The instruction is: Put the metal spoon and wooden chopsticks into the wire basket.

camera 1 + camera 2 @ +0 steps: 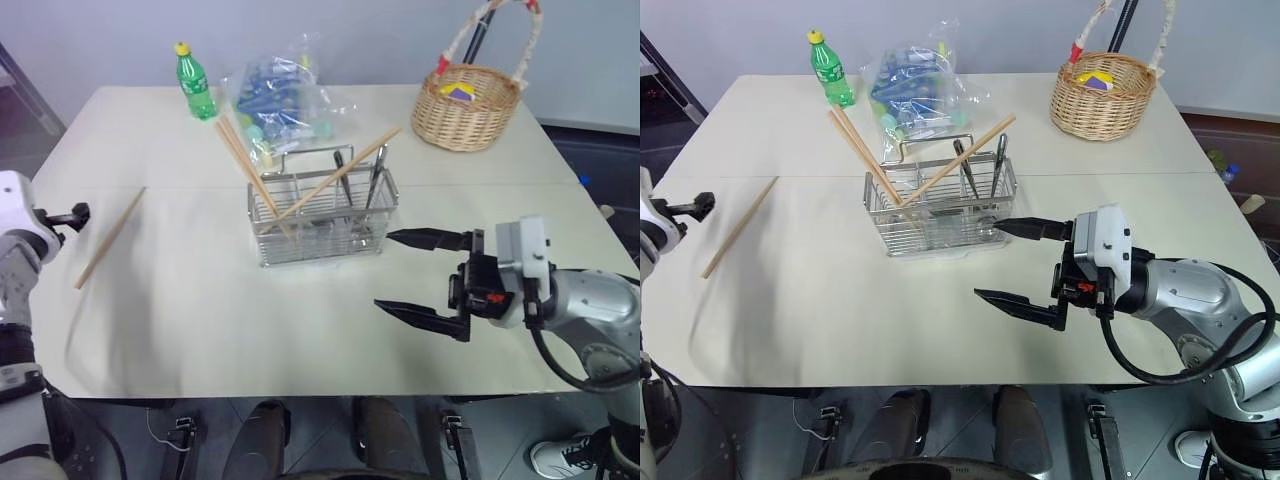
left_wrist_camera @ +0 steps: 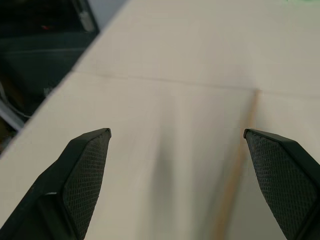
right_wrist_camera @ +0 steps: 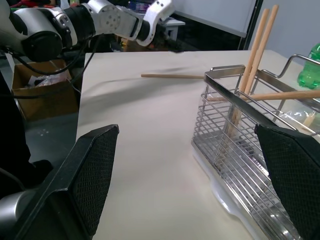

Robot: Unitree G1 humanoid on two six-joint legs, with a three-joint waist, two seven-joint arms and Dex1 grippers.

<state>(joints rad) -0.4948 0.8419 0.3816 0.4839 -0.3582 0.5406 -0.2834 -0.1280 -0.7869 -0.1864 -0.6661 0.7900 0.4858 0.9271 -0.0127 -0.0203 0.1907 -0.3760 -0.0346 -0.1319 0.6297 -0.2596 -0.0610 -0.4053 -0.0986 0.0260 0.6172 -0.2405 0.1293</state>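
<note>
Chopsticks are the step in hand: one wooden stick (image 1: 110, 237) is not yet in the wire basket (image 1: 322, 215) and lies alone on the table (image 1: 200, 330), well apart from the basket on your left side. Three other sticks already lean in the basket, and you can see dark slim handles standing there too; one of them is probably the metal spoon (image 1: 375, 178), but I cannot tell this for sure.

Your left tool (image 2: 177, 145) is spread wide and holds nothing. In the left wrist view its two fingers frame the table, and the loose stick runs just inside one of them, not touched. For the next move, I judge that you must bring this tool down over the stick, turn it so the fingers cross the stick and not run along it, and press them together near the middle. The stick is thin and flat on the table, so the fingertips need to come very low.

Your right tool (image 1: 420, 275) is spread wide too and is empty. It hangs just beside the basket, with its upper finger close to the wire wall but not touching.
</note>
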